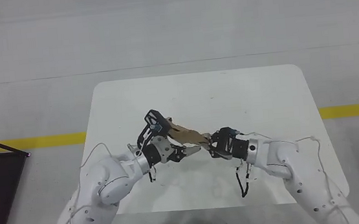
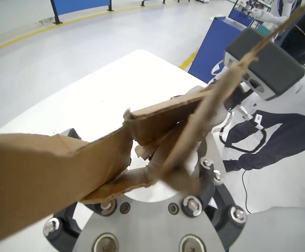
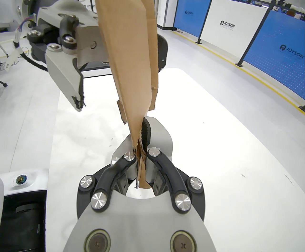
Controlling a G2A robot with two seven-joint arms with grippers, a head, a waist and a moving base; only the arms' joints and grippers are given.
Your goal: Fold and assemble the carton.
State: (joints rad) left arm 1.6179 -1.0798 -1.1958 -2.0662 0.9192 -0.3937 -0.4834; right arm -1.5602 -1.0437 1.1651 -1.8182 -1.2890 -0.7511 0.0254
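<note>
The carton (image 1: 185, 135) is hanging between both grippers, looking mostly flat and crumpled, so I'd guess the folding is barely getting going. Right gripper (image 3: 140, 148) is pinching one edge tight. Left gripper (image 2: 140, 145) is sitting wide, with the other end between its fingers.

From where I stand there is one carton (image 1: 187, 135), a single piece of brown cardboard, and one white table (image 1: 262, 97). I count two grippers, the left gripper (image 1: 190, 151) and the right gripper (image 3: 140, 143), one on each of two arms.
</note>
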